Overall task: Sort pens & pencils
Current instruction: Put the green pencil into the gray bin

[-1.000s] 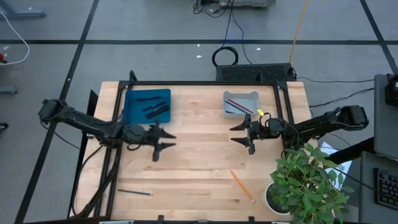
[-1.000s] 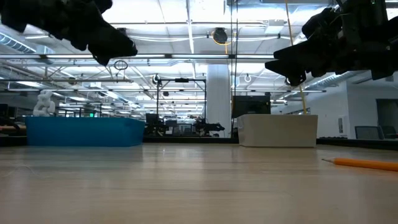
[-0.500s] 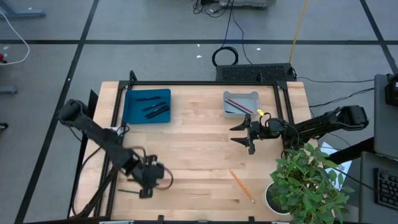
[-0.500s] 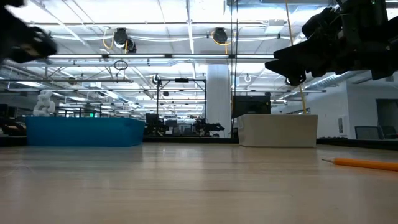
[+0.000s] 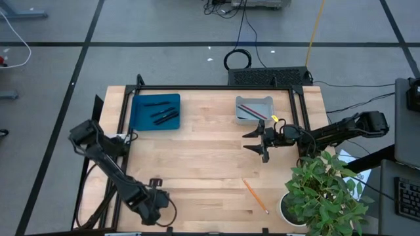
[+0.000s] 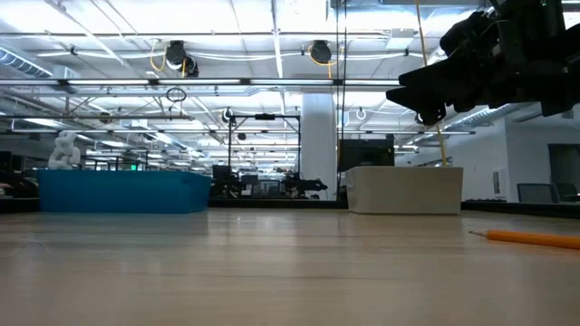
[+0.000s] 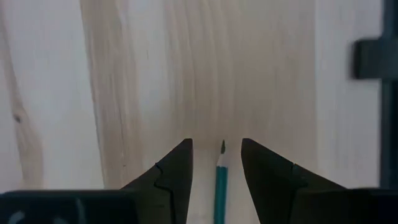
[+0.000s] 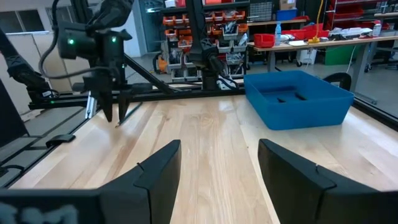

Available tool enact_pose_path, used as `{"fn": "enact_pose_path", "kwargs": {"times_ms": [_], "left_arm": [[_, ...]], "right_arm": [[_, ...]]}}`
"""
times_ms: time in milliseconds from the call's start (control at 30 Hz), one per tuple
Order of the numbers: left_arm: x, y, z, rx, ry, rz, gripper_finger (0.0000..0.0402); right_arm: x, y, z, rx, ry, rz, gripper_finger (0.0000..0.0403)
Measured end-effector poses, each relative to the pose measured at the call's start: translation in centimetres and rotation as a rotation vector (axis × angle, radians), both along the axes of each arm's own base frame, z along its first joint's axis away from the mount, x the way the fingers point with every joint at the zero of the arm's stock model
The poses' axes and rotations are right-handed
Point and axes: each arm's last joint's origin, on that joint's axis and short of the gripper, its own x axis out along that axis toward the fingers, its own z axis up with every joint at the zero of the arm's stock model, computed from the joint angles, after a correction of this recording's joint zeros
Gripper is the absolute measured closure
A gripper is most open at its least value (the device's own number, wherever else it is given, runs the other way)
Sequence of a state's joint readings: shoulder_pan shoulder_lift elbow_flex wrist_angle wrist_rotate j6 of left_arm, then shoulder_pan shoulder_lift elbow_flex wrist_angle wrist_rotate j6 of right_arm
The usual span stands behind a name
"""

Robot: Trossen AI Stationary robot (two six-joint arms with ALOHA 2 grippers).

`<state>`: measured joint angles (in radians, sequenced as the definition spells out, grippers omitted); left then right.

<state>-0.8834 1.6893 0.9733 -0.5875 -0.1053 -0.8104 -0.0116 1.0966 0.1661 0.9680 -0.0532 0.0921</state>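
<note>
At the near edge of the desk [image 5: 197, 164], the left pincer [image 5: 152, 208] has swung down from the middle of the desk, where it hovered a second ago, and now stands over the dark stick that lay near the front left corner. Its wrist view shows the fingers parted with a slim teal-green pencil [image 7: 220, 180] lying between them, its sharpened tip pointing away, neither finger touching it yet. In my judgement this is the approach for a pick: the pincer is lined up and only needs to lower and close. Also near the front, to the right, the orange pencil [image 5: 254, 195] lies loose on the wood beside the potted plant [image 5: 325, 193]. Further back, the right pincer [image 5: 264, 139] has not moved; it waits in the air with its fingers wide apart and empty. Behind it, the grey tray [image 5: 254, 109] holds a red pencil and a darker one, and at the far left the blue tray [image 5: 155, 112] holds the black pens [image 5: 163, 114].
</note>
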Motion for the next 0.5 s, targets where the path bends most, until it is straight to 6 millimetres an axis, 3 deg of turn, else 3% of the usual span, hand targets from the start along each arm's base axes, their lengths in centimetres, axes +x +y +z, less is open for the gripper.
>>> {"fn": "enact_pose_path", "kwargs": {"times_ms": [500], "left_arm": [[-0.1,-1.0,-1.7,0.037,0.063,-0.024,0.0261]], "right_arm": [[0.0,0.0,0.0,0.0,0.0,0.0,0.02]]}}
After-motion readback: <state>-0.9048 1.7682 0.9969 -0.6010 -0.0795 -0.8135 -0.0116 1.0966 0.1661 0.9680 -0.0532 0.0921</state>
